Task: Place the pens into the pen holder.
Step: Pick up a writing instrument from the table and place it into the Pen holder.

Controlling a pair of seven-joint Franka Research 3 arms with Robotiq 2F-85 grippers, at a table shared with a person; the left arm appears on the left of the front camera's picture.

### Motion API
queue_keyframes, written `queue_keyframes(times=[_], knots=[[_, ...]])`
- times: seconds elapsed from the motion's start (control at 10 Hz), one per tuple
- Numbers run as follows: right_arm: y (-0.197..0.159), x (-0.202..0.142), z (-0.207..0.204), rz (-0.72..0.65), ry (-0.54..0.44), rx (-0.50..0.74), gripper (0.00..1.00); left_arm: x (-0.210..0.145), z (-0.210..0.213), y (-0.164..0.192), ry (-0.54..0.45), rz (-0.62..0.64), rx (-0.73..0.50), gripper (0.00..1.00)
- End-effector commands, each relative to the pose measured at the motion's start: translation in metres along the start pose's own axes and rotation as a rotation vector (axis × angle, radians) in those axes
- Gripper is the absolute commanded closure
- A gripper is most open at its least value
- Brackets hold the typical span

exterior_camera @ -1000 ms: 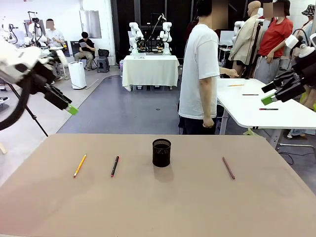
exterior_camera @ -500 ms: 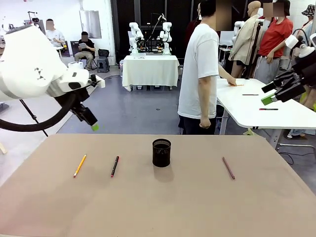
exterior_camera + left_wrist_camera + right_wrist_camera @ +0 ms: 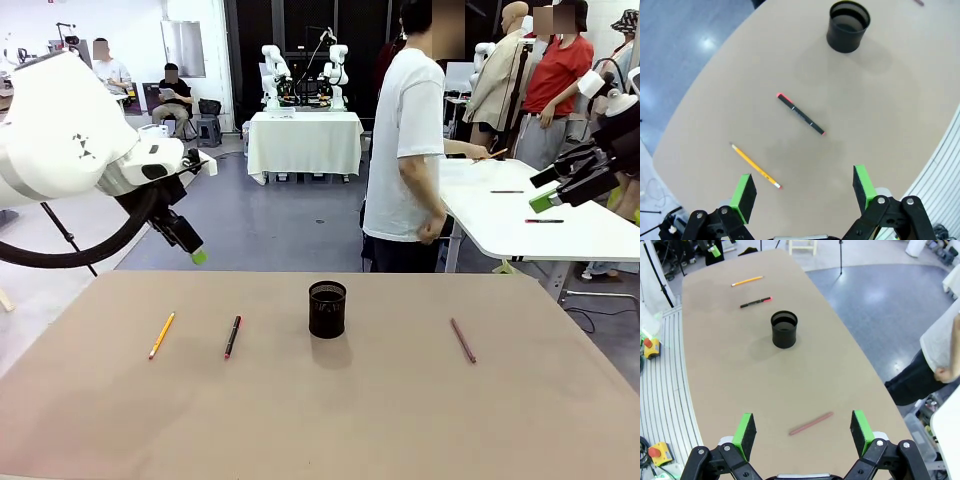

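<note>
Front view: pen holder sits on the surface, yellow pencil and black pen left of it, brown pen right, all well apart. My left gripper and right gripper hover spread wide, empty.

Black pen holder, yellow pencil, pink-tipped black pen, reddish-brown pen.

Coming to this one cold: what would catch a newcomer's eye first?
On the table, the black pen holder stands alone in the middle, a yellow pencil and black pen lying left of it, a reddish-brown pen right of it. The white left arm hovers above the left end, jaws open; a person in a white T-shirt stands beyond.
</note>
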State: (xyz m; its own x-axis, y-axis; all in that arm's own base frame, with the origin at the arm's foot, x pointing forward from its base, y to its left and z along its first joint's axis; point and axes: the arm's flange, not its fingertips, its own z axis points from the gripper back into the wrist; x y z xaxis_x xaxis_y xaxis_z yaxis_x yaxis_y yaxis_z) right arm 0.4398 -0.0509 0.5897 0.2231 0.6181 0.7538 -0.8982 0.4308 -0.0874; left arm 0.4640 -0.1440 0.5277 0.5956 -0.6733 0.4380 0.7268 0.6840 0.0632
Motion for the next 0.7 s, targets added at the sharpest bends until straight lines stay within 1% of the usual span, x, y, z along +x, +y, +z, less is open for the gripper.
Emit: queue_keyframes(times=[0.0,0.1,0.2,0.3,0.4,0.5,0.6], knots=[[0.000,0.002,0.000,0.006,-0.016,0.000,0.00,0.002,0.000,-0.003,-0.010,-0.001,-0.013,0.00],[0.000,0.002,0.000,0.006,-0.016,0.000,0.00,0.015,-0.021,-0.011,0.124,0.147,0.075,0.00],[0.000,0.002,0.000,0.006,-0.016,0.000,0.00,0.024,-0.037,-0.019,0.187,0.214,0.090,0.00],[0.000,0.002,0.000,0.006,-0.016,0.000,0.00,0.031,-0.051,-0.031,0.251,0.335,0.131,0.00],[0.000,0.002,0.000,0.006,-0.016,0.000,0.00,0.038,-0.070,-0.030,0.284,0.359,0.146,0.00],[0.000,0.002,0.000,0.006,-0.016,0.000,0.00,0.040,-0.084,-0.032,0.314,0.388,0.127,0.00],[0.000,0.002,0.000,0.006,-0.016,0.000,0.00,0.042,-0.105,-0.035,0.348,0.441,0.141,0.00]])
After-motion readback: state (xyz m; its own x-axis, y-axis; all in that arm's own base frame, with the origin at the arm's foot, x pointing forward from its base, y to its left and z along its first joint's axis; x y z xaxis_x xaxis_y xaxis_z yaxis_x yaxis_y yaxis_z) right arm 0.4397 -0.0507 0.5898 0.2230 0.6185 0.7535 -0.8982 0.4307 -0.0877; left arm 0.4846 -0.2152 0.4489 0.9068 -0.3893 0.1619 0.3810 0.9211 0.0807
